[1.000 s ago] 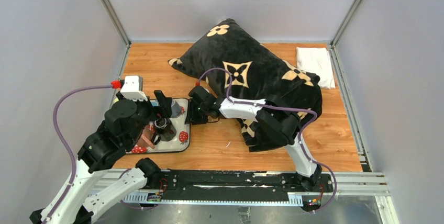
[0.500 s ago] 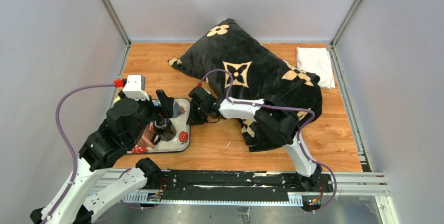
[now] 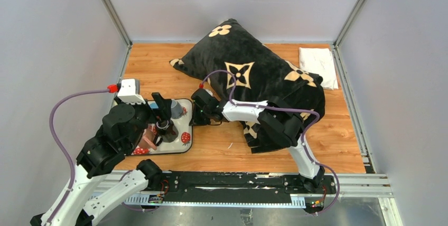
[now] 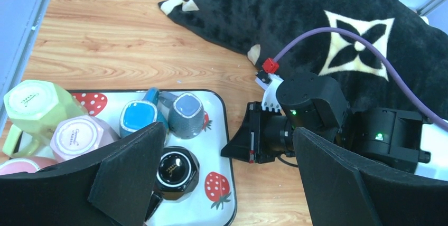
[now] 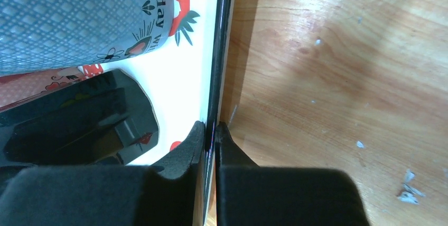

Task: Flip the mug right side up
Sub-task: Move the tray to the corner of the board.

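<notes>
The right gripper [image 5: 210, 131] has just pinched shut on the tray rim [image 5: 217, 52], probably to pull it to the right. The left gripper [image 4: 227, 136] hovers wide open above the mugs [image 4: 186, 114].

Smooth wood-grain table [image 3: 338, 136], plush black pillow [image 3: 253, 62] with tan print, glossy white tray [image 4: 215, 154] with thin black rim, shiny glazed black mug [image 4: 176, 172], grey mug [image 4: 186, 114] with fine dotted texture, matt black left gripper's fingers [image 4: 132, 168], smooth purple cable [image 4: 370, 62], soft white cloth [image 3: 318, 65]
</notes>
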Controlling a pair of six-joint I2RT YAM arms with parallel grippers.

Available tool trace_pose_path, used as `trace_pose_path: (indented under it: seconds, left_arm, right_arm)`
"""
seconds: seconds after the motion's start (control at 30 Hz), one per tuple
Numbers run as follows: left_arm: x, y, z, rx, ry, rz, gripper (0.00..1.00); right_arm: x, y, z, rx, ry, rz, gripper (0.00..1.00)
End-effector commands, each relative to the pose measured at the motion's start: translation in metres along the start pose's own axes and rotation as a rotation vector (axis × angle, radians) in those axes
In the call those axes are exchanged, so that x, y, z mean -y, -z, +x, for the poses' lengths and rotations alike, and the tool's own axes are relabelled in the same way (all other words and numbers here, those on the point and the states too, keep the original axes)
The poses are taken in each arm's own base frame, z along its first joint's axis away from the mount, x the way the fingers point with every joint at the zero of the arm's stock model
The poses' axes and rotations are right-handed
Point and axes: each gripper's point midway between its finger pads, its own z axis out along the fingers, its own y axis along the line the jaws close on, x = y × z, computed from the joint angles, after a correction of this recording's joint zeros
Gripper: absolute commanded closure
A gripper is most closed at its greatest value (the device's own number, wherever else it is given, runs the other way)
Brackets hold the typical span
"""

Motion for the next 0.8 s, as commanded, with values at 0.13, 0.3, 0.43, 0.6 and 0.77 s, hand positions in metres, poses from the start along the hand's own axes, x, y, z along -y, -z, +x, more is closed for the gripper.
trace_pose_path:
  seconds: [0.13, 0.3, 0.43, 0.6, 0.77]
  left_arm:
    - [0.004, -0.008, 0.006, -0.004, 0.015, 0.000, 0.00]
    - [0.007, -0.013, 0.011, -0.022, 0.006, 0.002, 0.00]
    - [0.009, -0.017, 0.012, -0.026, -0.002, -0.001, 0.00]
    - [0.012, -0.022, 0.016, -0.041, -0.014, 0.001, 0.00]
    - [0.014, -0.027, 0.025, -0.067, -0.017, 0.003, 0.00]
  right_arm:
    - [0.060, 0.040, -0.009, 0.075, 0.181, 0.247, 1.00]
    - [0.082, 0.063, -0.010, 0.098, 0.193, 0.301, 1.00]
    - [0.101, 0.083, -0.012, 0.117, 0.219, 0.353, 1.00]
    - [0.133, 0.110, -0.015, 0.148, 0.240, 0.448, 1.00]
    - [0.163, 0.127, -0.016, 0.154, 0.227, 0.512, 1.00]
